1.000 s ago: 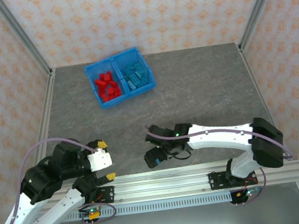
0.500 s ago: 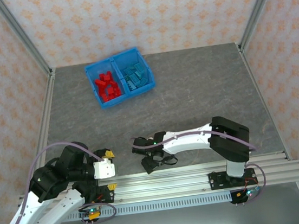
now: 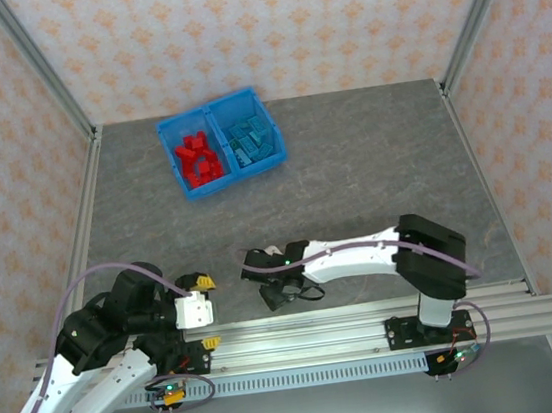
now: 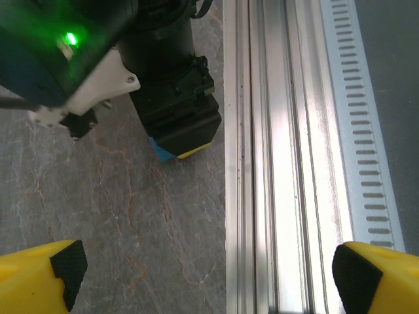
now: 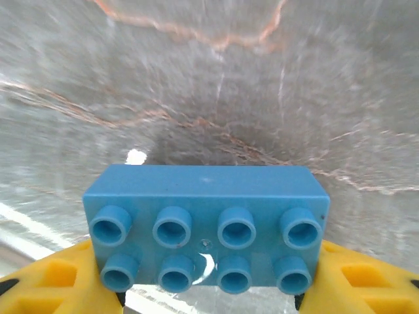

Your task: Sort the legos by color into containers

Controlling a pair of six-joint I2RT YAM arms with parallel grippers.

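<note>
Pinching, with the jaws of the right gripper, a light blue brick: yellow pads against its two short ends, studs turned toward the wrist camera. Spread wide at the jaws of the left gripper, with nothing between them.

Resting, by the look of it, on the table, well apart from the bin, on its near side and a little to its right. Already sorted inside the bin: red legos in the left compartment, blue legos in the right one.

Judged as the pick-up step for this brick. Next: lift it straight off the table, carry it to above the bin's right compartment, beside the other blue ones, and let go only once past the divider. Calls for a firm squeeze, given the hold across the brick's long span, and for enough height to clear the bin's near wall.

Hard to confirm from overhead: brick covered there by the right gripper. Cut off at the lower edge of the right wrist view: most of both pads, so no judging how deep the hold goes. Blurred behind the brick: the table surface. From the left wrist, just a sliver of blue under the black gripper body. Too small to count: the legos inside the bin.
</note>
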